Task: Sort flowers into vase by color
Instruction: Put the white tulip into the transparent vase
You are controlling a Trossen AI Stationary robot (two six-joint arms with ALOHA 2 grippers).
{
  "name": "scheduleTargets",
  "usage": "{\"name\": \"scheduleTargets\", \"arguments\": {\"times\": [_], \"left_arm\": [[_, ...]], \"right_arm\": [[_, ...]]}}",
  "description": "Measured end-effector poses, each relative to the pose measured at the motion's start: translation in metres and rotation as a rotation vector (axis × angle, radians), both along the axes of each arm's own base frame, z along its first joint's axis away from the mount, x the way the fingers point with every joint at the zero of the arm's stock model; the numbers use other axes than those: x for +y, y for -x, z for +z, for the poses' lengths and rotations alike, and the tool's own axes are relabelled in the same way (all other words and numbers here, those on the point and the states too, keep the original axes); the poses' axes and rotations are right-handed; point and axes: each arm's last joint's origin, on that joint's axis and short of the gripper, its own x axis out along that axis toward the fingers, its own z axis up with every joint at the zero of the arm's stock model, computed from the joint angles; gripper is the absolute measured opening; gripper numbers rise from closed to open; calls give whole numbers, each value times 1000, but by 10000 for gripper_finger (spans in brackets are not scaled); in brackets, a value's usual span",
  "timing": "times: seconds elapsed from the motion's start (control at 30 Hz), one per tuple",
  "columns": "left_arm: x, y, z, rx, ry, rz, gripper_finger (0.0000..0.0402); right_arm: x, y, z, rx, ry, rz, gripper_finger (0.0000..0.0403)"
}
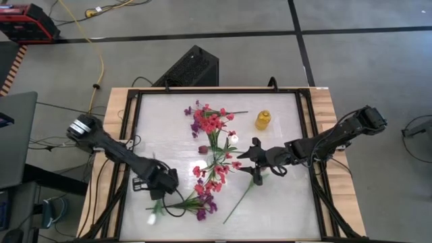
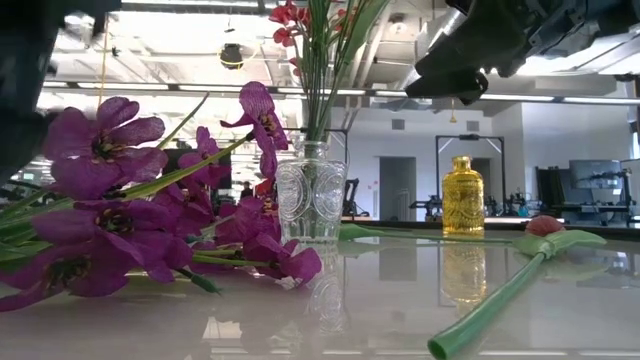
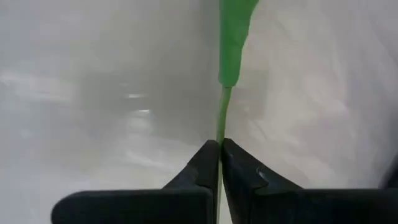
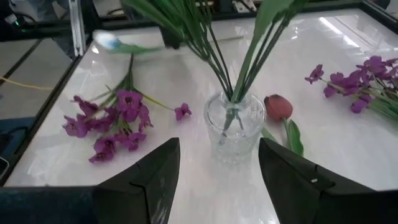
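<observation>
Two risks: the left gripper [image 3: 219, 155], clamped on a thin green stalk [image 3: 221, 118] lying well left of the clear vase [image 1: 217, 163], may lose it; the right gripper [image 4: 217, 174], apart, faces that vase.

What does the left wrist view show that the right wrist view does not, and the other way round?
Only the left wrist view shows the left gripper shut on a thin green stem, pinched between its fingertips over the white tabletop. Only the right wrist view shows the open right gripper facing the clear glass vase that holds green stalks, with a red tulip bud beside it and purple flowers lying on either side. Both show the white tabletop and green flower stems.
</observation>
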Motion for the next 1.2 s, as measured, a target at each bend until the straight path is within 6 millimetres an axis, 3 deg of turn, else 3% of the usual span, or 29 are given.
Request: {"name": "scheduleTargets", "arguments": {"times": [0.13, 0.33, 0.47, 0.7, 1.0, 1.2], "left_arm": [[9, -5, 36, -230, 112, 162, 0], [26, 0, 98, -660, 414, 368, 0], [33, 12, 121, -922, 659, 449, 0], [44, 32, 108, -1121, 1035, 695, 0], [55, 39, 80, -1349, 1132, 963, 0], [55, 34, 82, -1442, 1147, 990, 0]], "right_arm": [[-2, 0, 0, 3, 1, -8, 244], [-2, -1, 0, 2, -3, -10, 244], [-1, 0, 0, 0, -3, -6, 244], [-1, 0, 0, 0, -3, -6, 244], [-4, -1, 0, -1, -4, -15, 244], [-4, -1, 0, -5, -4, -15, 244]]}}
